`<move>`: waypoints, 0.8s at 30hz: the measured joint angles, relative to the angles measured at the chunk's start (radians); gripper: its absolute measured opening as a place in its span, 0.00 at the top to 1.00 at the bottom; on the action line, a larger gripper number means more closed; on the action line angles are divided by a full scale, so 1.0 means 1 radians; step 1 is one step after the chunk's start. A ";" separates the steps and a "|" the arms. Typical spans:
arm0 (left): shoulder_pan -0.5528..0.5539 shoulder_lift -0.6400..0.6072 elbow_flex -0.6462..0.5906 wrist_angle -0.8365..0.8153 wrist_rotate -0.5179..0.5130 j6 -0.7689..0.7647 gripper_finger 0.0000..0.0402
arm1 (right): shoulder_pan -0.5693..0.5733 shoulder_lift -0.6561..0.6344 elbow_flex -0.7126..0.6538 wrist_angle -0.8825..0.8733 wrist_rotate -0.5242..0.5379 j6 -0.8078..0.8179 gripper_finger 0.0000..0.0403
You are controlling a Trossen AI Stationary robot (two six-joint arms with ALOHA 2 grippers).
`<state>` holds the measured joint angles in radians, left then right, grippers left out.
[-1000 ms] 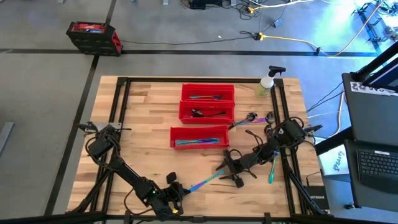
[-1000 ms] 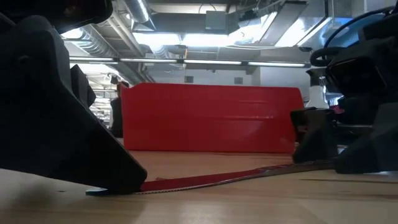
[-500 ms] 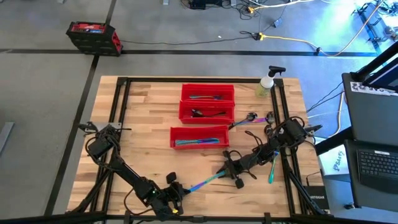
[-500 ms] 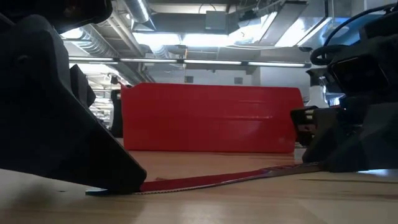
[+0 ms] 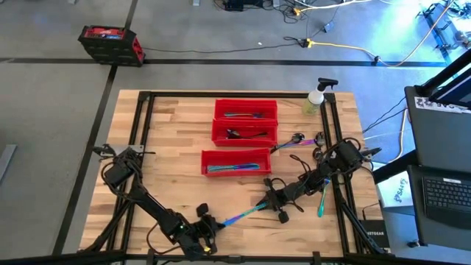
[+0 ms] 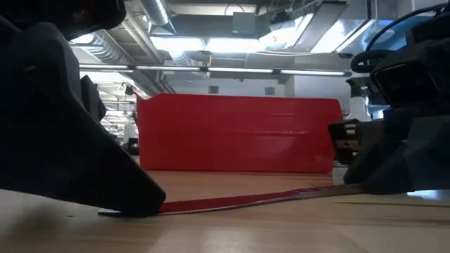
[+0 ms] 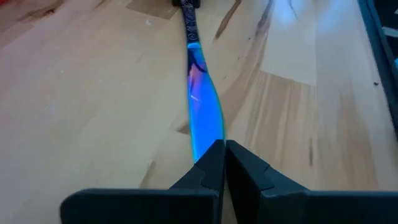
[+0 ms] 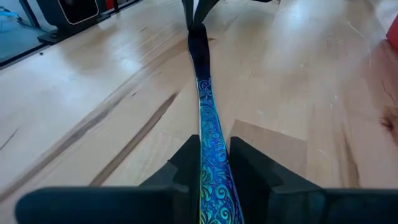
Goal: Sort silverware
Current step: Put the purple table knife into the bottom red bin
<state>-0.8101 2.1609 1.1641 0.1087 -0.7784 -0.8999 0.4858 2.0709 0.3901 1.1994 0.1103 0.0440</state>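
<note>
In three red bins point(image 5: 246, 109), iridescent silverware point(image 5: 237, 168).

3 bins point(image 5: 246, 132) mid-table, knife point(image 5: 243, 214) in front

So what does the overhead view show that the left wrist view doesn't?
Only the high view shows the three red bins, the spray bottle and loose silverware near the right arm. Only the left wrist view shows the left tool shut on the blue blade tip of the iridescent knife. Both show that knife flat on the wooden table, held at both ends, with the right tool on its handle.
</note>
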 joint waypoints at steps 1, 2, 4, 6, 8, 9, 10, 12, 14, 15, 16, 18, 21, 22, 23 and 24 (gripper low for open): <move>0.000 0.001 0.001 0.015 -0.006 0.017 1.00 | 0.000 0.000 0.000 0.003 -0.003 0.002 0.87; 0.001 0.002 0.006 0.023 -0.017 0.033 1.00 | 0.000 -0.003 0.000 0.001 -0.005 0.003 0.87; 0.007 0.001 0.026 0.025 -0.038 0.082 1.00 | 0.010 -0.008 0.001 -0.007 0.005 0.012 0.87; 0.022 -0.006 0.046 0.025 -0.031 0.131 1.00 | 0.010 -0.009 0.002 -0.011 0.010 0.032 0.87; 0.039 -0.022 0.068 0.028 -0.046 0.188 1.00 | 0.010 -0.009 0.003 -0.011 0.008 0.065 0.87; 0.048 -0.035 0.081 0.035 -0.055 0.218 1.00 | 0.010 -0.009 0.003 -0.011 0.006 0.082 0.87; 0.059 -0.048 0.092 0.039 -0.062 0.251 1.00 | 0.010 -0.010 0.003 -0.011 0.003 0.086 0.87; 0.078 -0.075 0.111 0.039 -0.072 0.324 1.00 | 0.010 -0.017 0.003 -0.016 -0.008 0.092 0.87; 0.097 -0.094 0.132 0.038 -0.080 0.408 1.00 | 0.010 -0.032 0.003 -0.021 -0.015 0.109 0.87; 0.106 -0.107 0.140 0.037 -0.083 0.450 1.00 | 0.014 -0.040 0.003 -0.027 -0.016 0.113 0.87; 0.115 -0.125 0.145 0.037 -0.085 0.492 1.00 | 0.016 -0.052 0.003 -0.039 -0.015 0.114 0.87; 0.133 -0.162 0.159 0.041 -0.095 0.562 1.00 | 0.022 -0.083 0.003 -0.062 -0.016 0.117 0.87; 0.149 -0.221 0.172 0.043 -0.139 0.624 1.00 | 0.034 -0.129 0.007 -0.091 -0.025 0.127 0.87; 0.154 -0.238 0.179 0.041 -0.159 0.631 1.00 | 0.041 -0.150 0.010 -0.096 -0.026 0.134 0.87; 0.159 -0.260 0.188 0.040 -0.176 0.646 1.00 | 0.045 -0.173 0.014 -0.108 -0.031 0.137 0.87; 0.160 -0.285 0.196 0.040 -0.193 0.666 1.00 | 0.052 -0.191 0.020 -0.118 -0.033 0.139 0.87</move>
<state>-0.6505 1.8760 1.3605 0.1490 -0.9718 -0.2341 0.5374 1.8800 0.4105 1.0815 0.0769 0.1834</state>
